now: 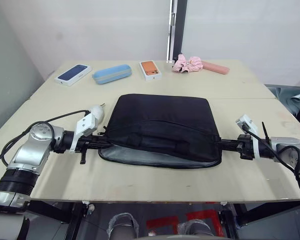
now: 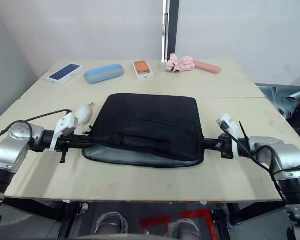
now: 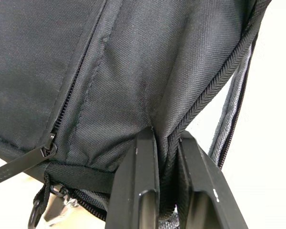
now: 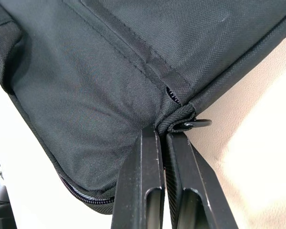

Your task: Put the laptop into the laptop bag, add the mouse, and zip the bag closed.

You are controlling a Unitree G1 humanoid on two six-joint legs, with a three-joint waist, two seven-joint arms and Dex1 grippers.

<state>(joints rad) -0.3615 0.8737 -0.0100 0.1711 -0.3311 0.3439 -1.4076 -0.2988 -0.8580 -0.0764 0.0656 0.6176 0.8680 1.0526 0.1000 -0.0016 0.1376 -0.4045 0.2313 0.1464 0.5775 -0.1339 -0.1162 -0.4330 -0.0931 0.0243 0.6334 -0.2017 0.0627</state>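
- Two grippers pinch the laptop bag [image 1: 162, 127] lying at frame centre on the table [image 1: 240, 87].
- At left, the left gripper [image 3: 168, 143] is clamped on the bag's zipper edge.
- At right, the right gripper [image 4: 162, 134] is closed on the bag's corner fabric.
- Along the bag's near edge, grey lining shows through the open zip.

No legible text or labels

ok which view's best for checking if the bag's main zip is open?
Left eye view: the whole bag lies flat, its near edge gaping with grey lining visible. Right eye view shows the same. Left wrist view has only a corner with parted zip teeth at the left gripper; right wrist view, a corner pinched by the right gripper.
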